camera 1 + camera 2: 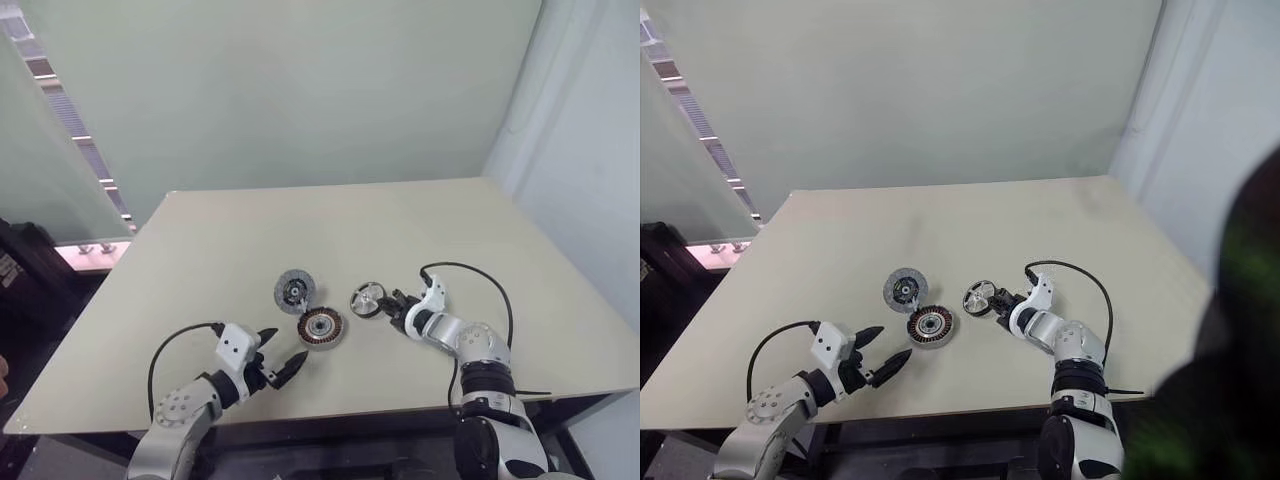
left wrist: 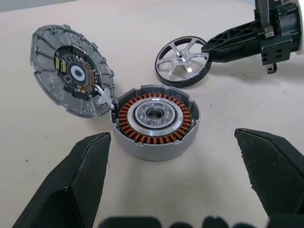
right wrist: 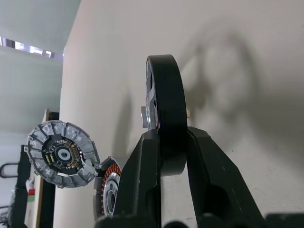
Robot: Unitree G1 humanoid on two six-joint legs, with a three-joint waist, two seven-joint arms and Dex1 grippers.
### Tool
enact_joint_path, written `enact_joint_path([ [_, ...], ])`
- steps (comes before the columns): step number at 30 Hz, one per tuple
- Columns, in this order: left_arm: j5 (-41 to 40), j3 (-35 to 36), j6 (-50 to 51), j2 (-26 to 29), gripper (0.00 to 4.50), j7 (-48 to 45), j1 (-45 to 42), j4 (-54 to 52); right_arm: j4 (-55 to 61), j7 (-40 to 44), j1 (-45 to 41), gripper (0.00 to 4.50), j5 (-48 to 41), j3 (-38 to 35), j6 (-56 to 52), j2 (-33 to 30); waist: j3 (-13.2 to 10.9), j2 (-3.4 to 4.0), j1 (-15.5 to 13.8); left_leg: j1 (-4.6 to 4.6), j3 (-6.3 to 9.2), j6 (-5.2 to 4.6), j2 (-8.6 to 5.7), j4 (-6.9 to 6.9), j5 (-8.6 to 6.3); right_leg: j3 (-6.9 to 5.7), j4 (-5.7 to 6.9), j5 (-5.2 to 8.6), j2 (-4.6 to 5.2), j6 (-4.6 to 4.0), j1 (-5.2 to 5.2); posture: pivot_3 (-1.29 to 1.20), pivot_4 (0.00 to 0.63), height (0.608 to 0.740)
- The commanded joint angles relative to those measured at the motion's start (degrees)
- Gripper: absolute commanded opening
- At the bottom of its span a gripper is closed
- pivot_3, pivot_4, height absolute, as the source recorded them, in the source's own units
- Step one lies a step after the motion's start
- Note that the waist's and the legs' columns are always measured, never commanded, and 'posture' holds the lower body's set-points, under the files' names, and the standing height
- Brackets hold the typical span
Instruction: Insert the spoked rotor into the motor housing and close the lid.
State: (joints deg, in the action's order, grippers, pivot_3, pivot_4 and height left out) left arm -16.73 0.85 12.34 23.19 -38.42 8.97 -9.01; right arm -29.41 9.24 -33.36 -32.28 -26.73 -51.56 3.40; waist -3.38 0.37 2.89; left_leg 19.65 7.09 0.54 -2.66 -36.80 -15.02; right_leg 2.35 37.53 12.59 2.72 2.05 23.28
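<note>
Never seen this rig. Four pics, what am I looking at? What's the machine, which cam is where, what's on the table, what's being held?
It is a two-armed humanoid robot at a beige table. The two wide pictures come from a stereo camera on its head, looking down over both arms. The two close ones come from a camera on each wrist, looking along that arm's black fingers.

On the table sit the motor housing, with copper windings, and its grey lid, tilted up and joined to the housing's edge.

The right claw is shut on the rim of the spoked rotor; the right wrist view shows its two fingers pinching it edge-on. The left claw is open, holding nothing, near the housing.
</note>
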Motion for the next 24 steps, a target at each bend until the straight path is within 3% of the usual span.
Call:
enact_joint_path([
  [1,-0.26,0.21,-0.61,0.13,4.50,0.03,-0.66,-1.37,3.09,-1.18,-0.05,0.40,-3.29,-1.63,-1.28,-0.39,0.00,0.00,-0.03,0.01,0.01,0.00,0.01,0.00,0.00,-0.01,0.00,0.00,-0.01,0.00,0.00,0.00,0.000,0.740],
  [7,-0.46,0.66,-0.63,0.37,4.50,-0.11,-0.48,-1.21,6.58,-3.30,-0.08,0.40,-12.77,-7.01,-8.78,1.71,-0.01,0.01,0.01,0.06,0.00,-0.02,0.05,0.01,-0.02,0.00,0.00,0.00,-0.02,0.00,0.07,0.00,0.000,0.740],
  [13,-0.85,1.65,-0.64,0.85,4.50,-0.26,-0.12,-1.05,12.75,-8.85,1.19,0.40,-20.47,-8.72,-15.17,7.81,-0.02,0.03,0.04,0.06,-0.04,-0.05,0.24,0.04,-0.05,-0.01,-0.01,0.00,-0.20,0.00,0.12,0.00,0.000,0.740],
  [24,-1.00,1.96,-0.54,0.72,4.50,-0.01,0.06,-1.08,17.34,-15.14,5.44,0.40,-24.36,-0.18,-16.75,14.06,-0.03,0.04,0.08,0.13,-0.05,-0.05,0.25,0.05,-0.05,0.01,-0.15,0.01,-0.21,-0.01,0.15,0.00,0.000,0.740],
])
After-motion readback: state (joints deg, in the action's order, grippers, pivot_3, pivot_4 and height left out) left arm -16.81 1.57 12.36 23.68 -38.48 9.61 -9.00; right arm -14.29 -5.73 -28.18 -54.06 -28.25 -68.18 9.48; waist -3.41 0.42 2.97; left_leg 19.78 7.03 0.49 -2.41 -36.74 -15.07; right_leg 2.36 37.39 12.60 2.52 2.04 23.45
